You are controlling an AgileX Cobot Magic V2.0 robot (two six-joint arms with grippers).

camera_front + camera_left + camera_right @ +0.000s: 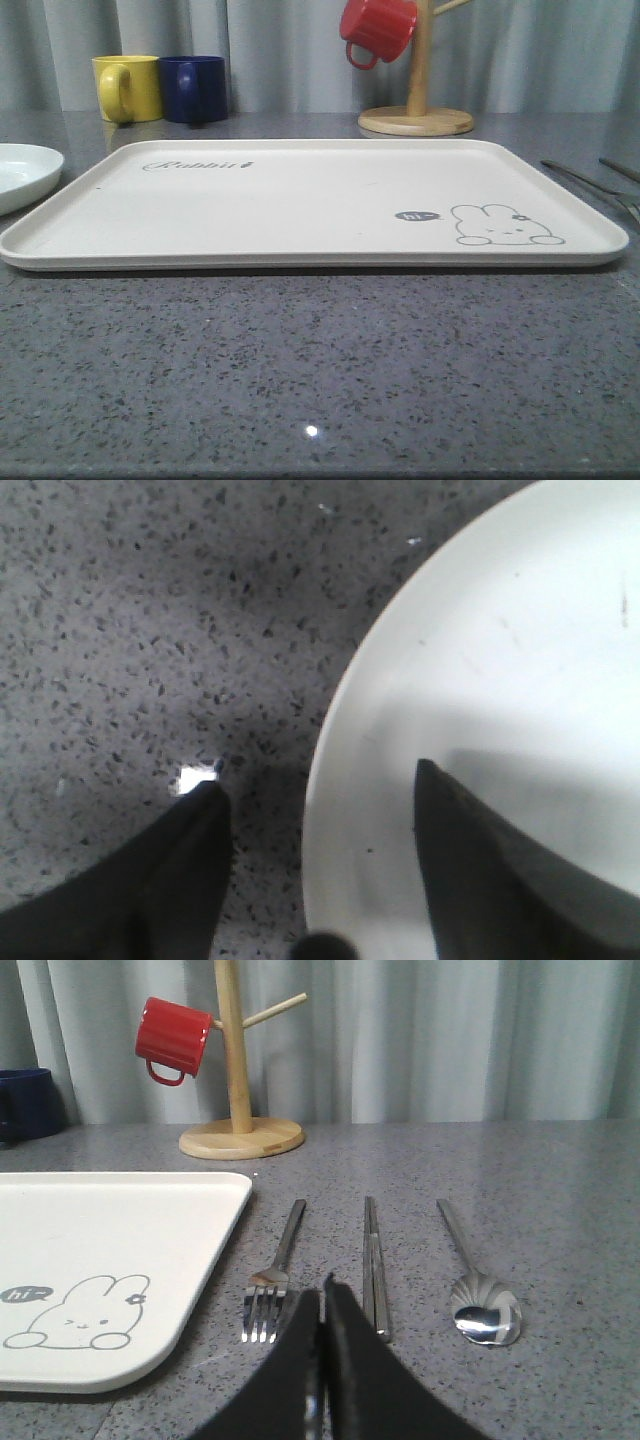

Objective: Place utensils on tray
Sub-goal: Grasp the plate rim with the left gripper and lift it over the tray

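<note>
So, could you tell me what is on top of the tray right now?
Nothing lies on the tray; just its printed rabbit and script. The plate sits left of it; the fork, knife and spoon lie to its right. What's under it is covered.

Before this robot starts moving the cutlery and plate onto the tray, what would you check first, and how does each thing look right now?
1. Tray surface free for items: ok.
2. Fork, knife and spoon lying apart, side by side on the table: ok.
3. Right gripper open for a pick: not ok, fingers together, well above the table.
4. Left gripper open astride the white plate rim: ok.
5. Mug stand with the red mug out of the way, behind the tray: ok.
6. Fingers' height above the plate: cannot tell.
</note>
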